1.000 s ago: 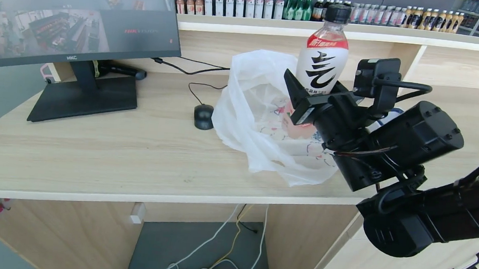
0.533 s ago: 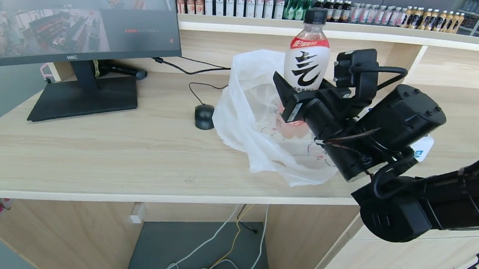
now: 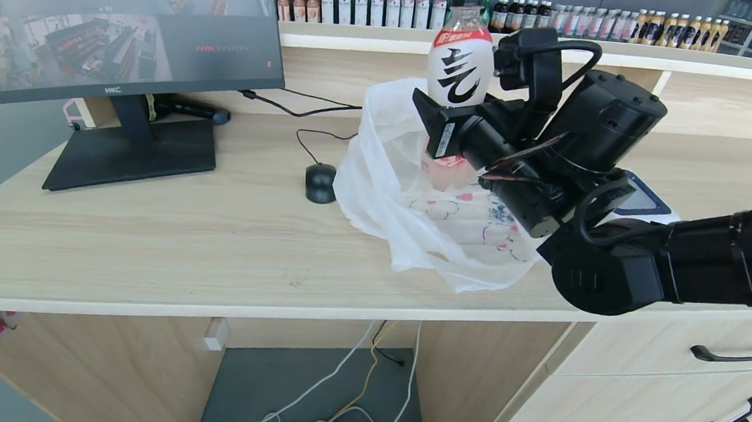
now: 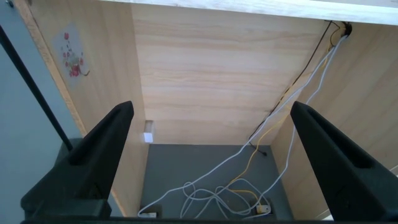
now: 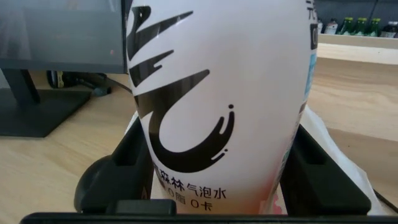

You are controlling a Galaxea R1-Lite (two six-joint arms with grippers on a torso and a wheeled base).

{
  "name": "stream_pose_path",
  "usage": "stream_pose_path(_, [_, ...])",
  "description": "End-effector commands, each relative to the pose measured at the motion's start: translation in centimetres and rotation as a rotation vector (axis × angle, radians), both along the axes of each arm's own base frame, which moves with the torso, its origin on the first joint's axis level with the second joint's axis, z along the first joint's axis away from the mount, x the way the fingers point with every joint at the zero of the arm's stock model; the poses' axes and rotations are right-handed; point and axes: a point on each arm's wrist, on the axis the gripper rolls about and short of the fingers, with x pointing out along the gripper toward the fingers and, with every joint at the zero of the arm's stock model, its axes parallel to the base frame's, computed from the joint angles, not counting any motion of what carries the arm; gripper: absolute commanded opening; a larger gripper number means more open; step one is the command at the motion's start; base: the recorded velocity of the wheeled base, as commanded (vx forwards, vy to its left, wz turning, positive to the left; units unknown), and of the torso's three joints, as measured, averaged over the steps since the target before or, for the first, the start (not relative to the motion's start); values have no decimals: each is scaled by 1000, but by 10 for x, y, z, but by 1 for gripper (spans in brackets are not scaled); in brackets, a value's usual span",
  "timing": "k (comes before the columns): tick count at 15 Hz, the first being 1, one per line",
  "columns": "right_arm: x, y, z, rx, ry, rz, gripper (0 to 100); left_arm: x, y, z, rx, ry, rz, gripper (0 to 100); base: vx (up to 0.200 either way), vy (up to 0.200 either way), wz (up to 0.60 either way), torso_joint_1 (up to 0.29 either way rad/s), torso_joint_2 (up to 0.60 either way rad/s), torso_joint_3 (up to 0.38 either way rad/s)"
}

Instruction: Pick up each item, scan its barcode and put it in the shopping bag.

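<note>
**Head view.** Taken from above, faced forward and down across the desk (image 3: 145, 240) at middle distance. The monitor (image 3: 115, 23) is framed at the left, the drinks shelf (image 3: 378, 10) at the far back, and the knee space with its cables (image 3: 333, 409) at the bottom.

**Left wrist view.** Set below desk level and faced into the knee space, between the spread fingers of the left gripper (image 4: 211, 107). Shared with the head view: cables, flower sticker (image 4: 71, 53).

**Right wrist view.** Set very near the bottle (image 5: 217, 112) clamped in the right gripper (image 5: 221, 174), and faced toward the monitor. Shared with the head view: bottle, monitor, shopping bag (image 5: 339, 155), desk.
</note>
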Motion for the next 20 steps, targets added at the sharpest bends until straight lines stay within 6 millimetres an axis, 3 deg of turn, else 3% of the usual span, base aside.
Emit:
stream_pose_path(1, [12,8,0,3,-3,-1,0,0,0,0,-1,0,-1,100,0,0,0,0,0,0])
stream_pose_path(6, [32,21,-14,12,10,10,0,0,0,0,-1,0,1,100,0,0,0,0,0,0])
stream_pose_path(13, [55,25,-28,4,33,-9,0,0,0,0,-1,0,1,100,0,0,0,0,0,0])
stream_pose_path(20, [69,31,-36,-3,47,-16,0,0,0,0,-1,0,-1,100,0,0,0,0,0,0])
